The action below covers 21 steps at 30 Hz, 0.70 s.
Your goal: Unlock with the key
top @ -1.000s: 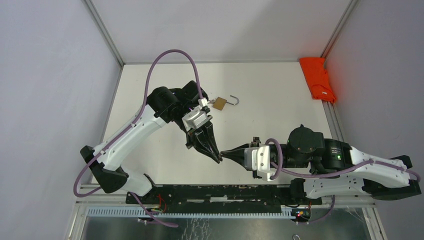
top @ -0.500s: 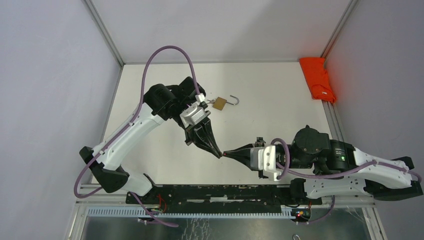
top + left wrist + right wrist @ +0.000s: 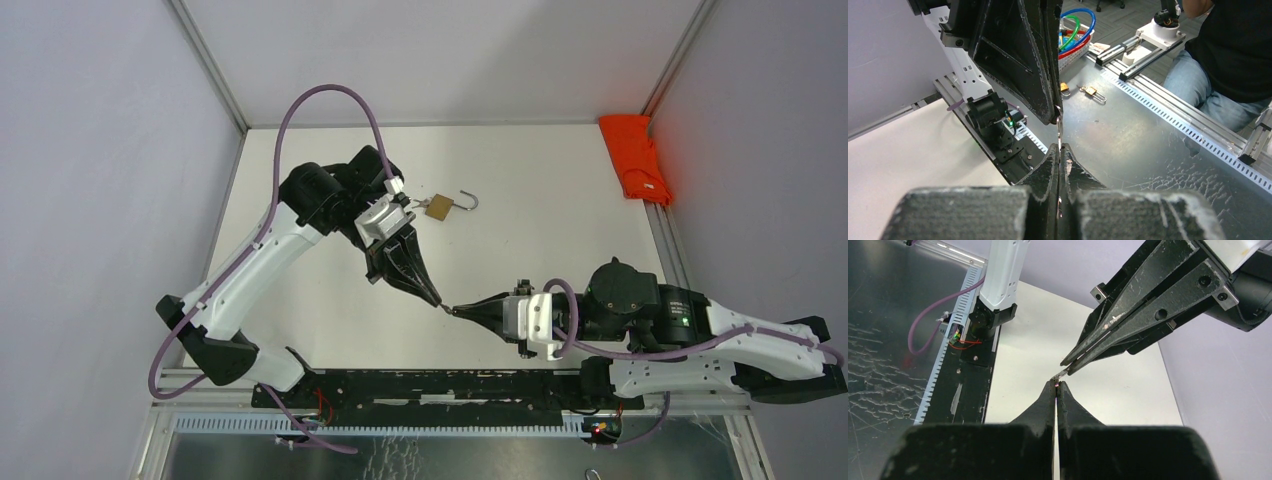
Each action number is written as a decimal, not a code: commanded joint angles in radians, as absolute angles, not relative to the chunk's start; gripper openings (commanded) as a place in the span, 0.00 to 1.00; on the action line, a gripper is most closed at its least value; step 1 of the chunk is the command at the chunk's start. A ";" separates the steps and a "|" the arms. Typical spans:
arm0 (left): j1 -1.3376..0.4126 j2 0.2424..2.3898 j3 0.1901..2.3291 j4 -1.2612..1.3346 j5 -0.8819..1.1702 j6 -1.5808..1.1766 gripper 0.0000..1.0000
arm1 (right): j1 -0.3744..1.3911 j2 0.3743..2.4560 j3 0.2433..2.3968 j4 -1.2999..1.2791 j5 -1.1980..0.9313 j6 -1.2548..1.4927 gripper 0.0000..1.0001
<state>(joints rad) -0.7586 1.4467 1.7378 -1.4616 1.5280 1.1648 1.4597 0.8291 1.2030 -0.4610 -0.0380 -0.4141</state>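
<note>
A small brass padlock (image 3: 438, 207) lies on the white table (image 3: 540, 230) behind my left wrist, its shackle (image 3: 466, 200) swung out to the right. My left gripper (image 3: 436, 299) and right gripper (image 3: 453, 311) meet tip to tip above the table's near middle. A thin metal key (image 3: 445, 307) bridges the two tips. In the left wrist view my left gripper (image 3: 1059, 149) is shut on the key (image 3: 1060, 131), which reaches up to the right gripper's tip. In the right wrist view my right gripper (image 3: 1056, 384) is shut on the key's other end (image 3: 1060, 374).
An orange cloth (image 3: 636, 158) lies at the table's back right edge. A black rail (image 3: 440, 385) runs along the near edge by the arm bases. Off the table, the left wrist view shows a metal bench with spare padlocks (image 3: 1091, 92), a basket of hoses (image 3: 1075, 30) and a seated person (image 3: 1228, 55).
The meeting point of the two tips has drifted slightly up and right. My left arm's wrist has pulled back and to the left, and the right arm has lowered and drawn back to the right. Both grippers stay shut.
</note>
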 commanded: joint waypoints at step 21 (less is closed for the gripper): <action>-0.624 1.452 1.719 -1.463 1.631 1.090 0.02 | 1.462 0.721 1.091 -0.176 0.342 -0.132 0.34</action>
<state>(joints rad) -0.6563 1.4467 1.7222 -1.4620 1.5291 1.1378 1.4597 0.6937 1.1015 -0.2855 0.2516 -0.2359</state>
